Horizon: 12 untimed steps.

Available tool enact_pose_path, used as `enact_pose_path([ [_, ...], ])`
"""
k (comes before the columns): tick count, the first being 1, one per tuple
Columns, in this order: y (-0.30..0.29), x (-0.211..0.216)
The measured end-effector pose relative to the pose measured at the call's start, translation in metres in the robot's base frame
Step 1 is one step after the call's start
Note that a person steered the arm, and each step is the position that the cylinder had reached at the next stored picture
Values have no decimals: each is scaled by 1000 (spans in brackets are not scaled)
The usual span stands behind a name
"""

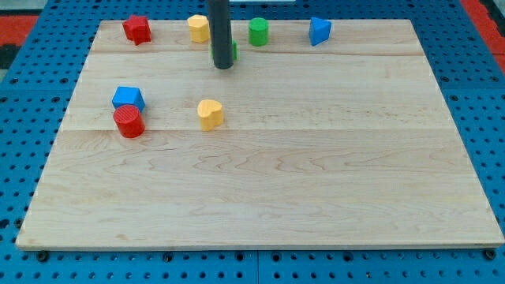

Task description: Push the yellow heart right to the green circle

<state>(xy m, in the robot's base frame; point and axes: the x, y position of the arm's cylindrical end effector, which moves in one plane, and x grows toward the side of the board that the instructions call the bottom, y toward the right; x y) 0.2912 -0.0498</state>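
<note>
The yellow heart [210, 113] lies on the wooden board [316, 181], left of centre. The green circle [258, 31] stands near the view's top edge, up and to the right of the heart. My tip [223, 67] rests on the board above the heart, a little to its right, well apart from it. It is down and to the left of the green circle. A second green block [234, 52] is mostly hidden behind the rod, right beside the tip; its shape cannot be made out.
A red block [136, 29], a yellow block [198, 28] and a blue triangular block [319, 31] stand along the view's top. A blue block [128, 98] touches a red circle [129, 121] at the view's left.
</note>
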Motion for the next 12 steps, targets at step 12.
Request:
enact_pose_path([
  [12, 63, 93],
])
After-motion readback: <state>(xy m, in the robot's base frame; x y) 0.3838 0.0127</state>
